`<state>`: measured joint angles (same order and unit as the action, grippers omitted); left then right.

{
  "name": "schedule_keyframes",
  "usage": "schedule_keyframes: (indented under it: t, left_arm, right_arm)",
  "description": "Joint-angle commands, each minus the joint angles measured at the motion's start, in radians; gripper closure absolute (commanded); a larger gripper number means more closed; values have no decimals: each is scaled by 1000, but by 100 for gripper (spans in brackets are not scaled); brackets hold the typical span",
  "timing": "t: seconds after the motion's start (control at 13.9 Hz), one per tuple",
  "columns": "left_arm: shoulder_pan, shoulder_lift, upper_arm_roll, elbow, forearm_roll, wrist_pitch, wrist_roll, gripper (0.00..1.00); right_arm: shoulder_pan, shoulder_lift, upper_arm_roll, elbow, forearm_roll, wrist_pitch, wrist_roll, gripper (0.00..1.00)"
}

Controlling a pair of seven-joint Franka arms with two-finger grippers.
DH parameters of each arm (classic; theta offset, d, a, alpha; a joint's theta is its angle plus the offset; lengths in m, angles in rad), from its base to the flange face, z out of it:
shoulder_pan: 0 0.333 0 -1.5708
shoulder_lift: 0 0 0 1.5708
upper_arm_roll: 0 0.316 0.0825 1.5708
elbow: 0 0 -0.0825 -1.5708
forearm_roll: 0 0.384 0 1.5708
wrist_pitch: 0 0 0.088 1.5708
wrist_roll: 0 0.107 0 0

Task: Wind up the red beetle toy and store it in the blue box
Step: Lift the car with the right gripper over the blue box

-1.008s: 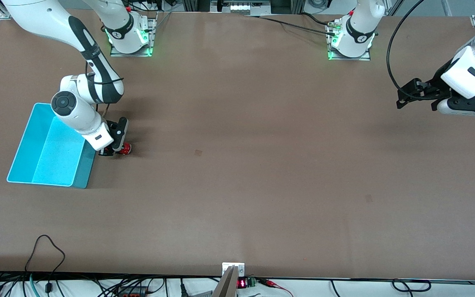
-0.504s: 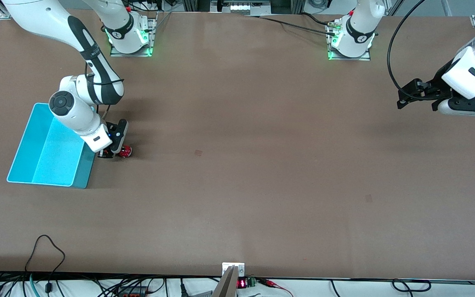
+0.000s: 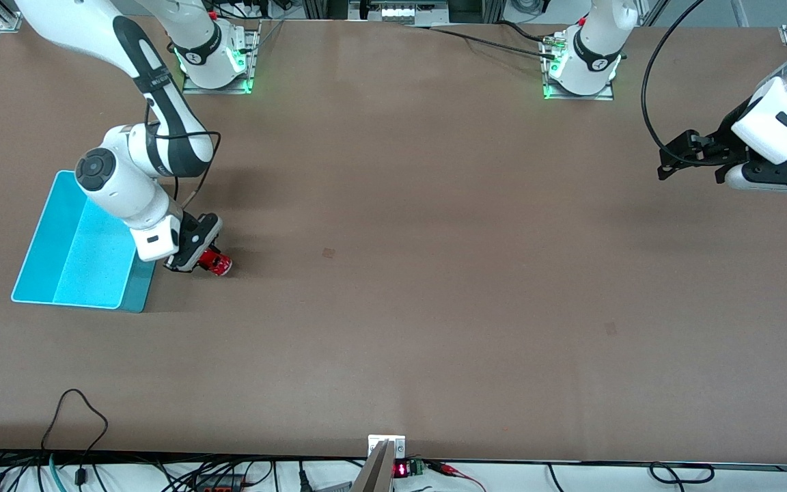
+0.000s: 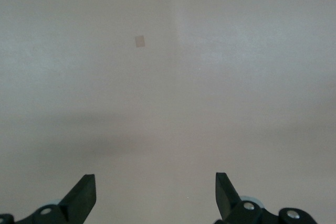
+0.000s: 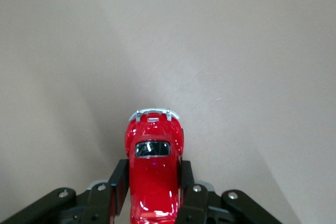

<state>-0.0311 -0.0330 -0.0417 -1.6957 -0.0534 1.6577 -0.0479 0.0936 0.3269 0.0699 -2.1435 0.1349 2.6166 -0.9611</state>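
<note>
My right pincer (image 3: 208,258) clamps the beetle (image 3: 216,262) mid-left by the box (image 3: 42,225), left pincer (image 4: 155,195) wide, empty, waiting; a tilted drag could slip its wheels.

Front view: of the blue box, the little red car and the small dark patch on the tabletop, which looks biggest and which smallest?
1. The blue box, by far the largest.
2. The red beetle toy, partly hidden by the right gripper shut on it.
3. The dark patch, much smaller than the toy, so this order is clear.
</note>
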Motion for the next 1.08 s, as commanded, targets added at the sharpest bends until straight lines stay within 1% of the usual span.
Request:
schedule_keyframes:
  t: [0.0, 0.14, 0.29, 0.36, 0.43, 0.58, 0.65, 0.79, 0.94, 1.01]
  left_arm:
    - [-1, -2, 2, 14, 6, -21, -1, 0]
    - [-1, -1, 2, 18, 6, -19, 0, 0]
    - [-1, -1, 2, 18, 6, -21, -1, 0]
    - [-1, 1, 2, 16, 6, -19, 0, 0]
    - [-1, -1, 2, 16, 6, -18, 0, 0]
    - [-1, -1, 2, 18, 6, -18, 0, 0]
    - [-1, 1, 2, 16, 6, -18, 0, 0]
    - [-1, -1, 2, 16, 6, -21, 0, 0]
    - [-1, 1, 2, 16, 6, -18, 0, 0]
    - [-1, 1, 2, 16, 6, -18, 0, 0]
  right_arm:
    - [-2, -32, -4, 53, 15, -92, 165, 94]
    - [-6, -40, -22, 77, 15, -134, 258, 94]
    - [-6, -55, -61, 94, 6, -179, 427, 94]
    - [-8, -58, -76, 120, 6, -240, 480, 94]
    - [-8, -60, -102, 146, 3, -301, 536, 94]
    - [-9, -55, -183, 197, -56, -433, 639, 94]
    - [-18, -49, -208, 198, -84, -444, 662, 94]
    - [-50, -46, -240, 198, -97, -464, 685, 94]
    - [-54, -42, -291, 198, -147, -483, 763, 93]
    - [-57, -31, -303, 198, -158, -486, 772, 92]
